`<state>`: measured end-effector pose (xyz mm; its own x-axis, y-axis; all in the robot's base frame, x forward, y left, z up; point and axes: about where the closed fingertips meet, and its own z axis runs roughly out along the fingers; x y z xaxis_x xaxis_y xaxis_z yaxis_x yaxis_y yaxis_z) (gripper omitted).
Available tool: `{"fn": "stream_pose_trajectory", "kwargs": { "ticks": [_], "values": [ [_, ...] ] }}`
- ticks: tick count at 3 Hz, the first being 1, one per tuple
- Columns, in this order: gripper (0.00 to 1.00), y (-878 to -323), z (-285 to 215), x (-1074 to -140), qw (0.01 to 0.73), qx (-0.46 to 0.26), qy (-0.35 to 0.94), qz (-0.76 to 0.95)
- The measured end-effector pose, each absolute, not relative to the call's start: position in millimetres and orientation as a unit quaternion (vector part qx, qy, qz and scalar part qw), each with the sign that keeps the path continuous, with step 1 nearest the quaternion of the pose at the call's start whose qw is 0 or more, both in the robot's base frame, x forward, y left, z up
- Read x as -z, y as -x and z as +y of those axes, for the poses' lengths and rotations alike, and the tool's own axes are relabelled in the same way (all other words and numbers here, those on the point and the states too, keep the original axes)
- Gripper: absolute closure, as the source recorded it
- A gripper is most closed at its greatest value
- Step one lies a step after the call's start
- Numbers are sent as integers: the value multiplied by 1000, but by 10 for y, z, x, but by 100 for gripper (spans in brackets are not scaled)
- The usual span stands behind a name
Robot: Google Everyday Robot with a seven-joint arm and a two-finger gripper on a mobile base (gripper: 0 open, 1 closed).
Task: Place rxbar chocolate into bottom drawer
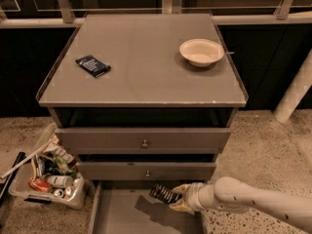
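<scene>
**Lowering the chocolate bar into the open drawer**

The gripper (177,199) is hanging low at the front of the cabinet, in front of and below the lower of the two knobbed drawers (145,170) and above the right part of the bottom drawer (119,217), which is standing pulled out. Its pale arm (258,204) is reaching in from the right.

The step in hand looks like the release. To do it well, the arm should be carrying the chocolate bar (163,194) a little further left, toward the middle of the grey floor. It should also be sinking lower, so the bar is dropping only a short way and landing flat instead of bouncing off the right side wall. The knobbed drawer front is behind the gripper, leaving open space above it, so any lift on the way out should just be keeping clear of that front. The bar is tilting, with its free end pointing up and to the left. Levelling it before letting go would help it settle inside the low walls.

The two fingers are clenched on the right end of the bar, one above and one below, with no gap showing between them and the wrapper. The rest of the bar is sticking out to the left, touching nothing, with its shadow falling on the drawer floor beneath it. The gripper itself does not seem to be touching the drawer or the cabinet front.

Up on the cabinet top, a dark blue packet (92,65) and a pale bowl (201,51) are sitting well apart and out of the way.
</scene>
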<state>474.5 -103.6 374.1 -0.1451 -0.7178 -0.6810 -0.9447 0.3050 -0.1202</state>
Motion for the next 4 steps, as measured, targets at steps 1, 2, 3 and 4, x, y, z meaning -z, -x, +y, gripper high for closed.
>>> {"fn": "stream_pose_trajectory", "kwargs": {
  "ticks": [1, 2, 3, 4],
  "values": [
    [100, -4651, -945, -3289, 331, -197, 569, 727],
    [100, -4617, -877, -2848, 327, -215, 571, 721],
    [100, -4730, -814, -2556, 330, -233, 565, 720],
    [100, -4900, -752, -2211, 323, -235, 564, 723]
  ]
}}
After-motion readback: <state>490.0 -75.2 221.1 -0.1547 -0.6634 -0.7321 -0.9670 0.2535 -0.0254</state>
